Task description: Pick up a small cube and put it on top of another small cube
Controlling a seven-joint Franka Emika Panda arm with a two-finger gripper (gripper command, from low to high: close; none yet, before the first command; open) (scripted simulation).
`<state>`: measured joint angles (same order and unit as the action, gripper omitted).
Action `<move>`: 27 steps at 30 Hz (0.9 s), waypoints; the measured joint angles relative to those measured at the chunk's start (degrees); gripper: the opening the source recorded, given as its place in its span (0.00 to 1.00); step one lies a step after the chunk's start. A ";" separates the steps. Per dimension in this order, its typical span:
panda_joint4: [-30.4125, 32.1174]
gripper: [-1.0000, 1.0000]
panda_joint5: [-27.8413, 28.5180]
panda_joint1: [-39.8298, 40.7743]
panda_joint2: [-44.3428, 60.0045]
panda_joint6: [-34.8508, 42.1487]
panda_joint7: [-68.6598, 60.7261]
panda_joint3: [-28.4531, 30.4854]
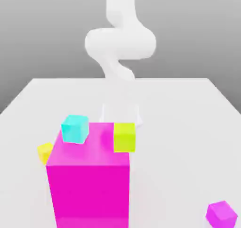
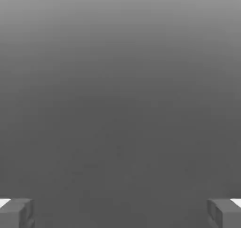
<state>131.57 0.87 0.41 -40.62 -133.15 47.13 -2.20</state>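
Exterior view: small plain magenta-purple cube (image 1: 221,215) in the near right corner of the white table (image 1: 179,128), well apart from the big magenta block (image 1: 89,194). Farther back, the white arm (image 1: 121,43); its tool (image 2: 121,214), fingers apart, likely must travel rightward and nearer the camera.

- The small magenta-purple cube (image 1: 221,214) has smooth, plain faces, and it looks like matt plastic.
- The huge magenta block (image 1: 89,194) looks also like plastic; its front is smooth and even.
- The cyan cube (image 1: 75,129), the yellow-green cube (image 1: 124,137) and the yellow cube (image 1: 45,152) look smooth, without any grain.
- The robot arm (image 1: 120,42) has a smooth white shell, similar to plastic.
- The table (image 1: 179,142) is pale and smooth; its material I cannot tell.
- The gripper's fingers (image 2: 20,213) look grey and matt.
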 joint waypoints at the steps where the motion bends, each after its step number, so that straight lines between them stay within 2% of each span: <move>1: -0.09 0.50 0.43 0.16 2.25 -0.58 0.63 -0.96; 16: -1.38 0.50 9.22 -0.41 33.57 -8.61 11.20 -12.27; 27: -2.22 0.50 13.45 -6.74 56.04 -14.73 17.35 -14.60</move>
<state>129.35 14.32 -6.33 15.42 -147.88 64.48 -16.80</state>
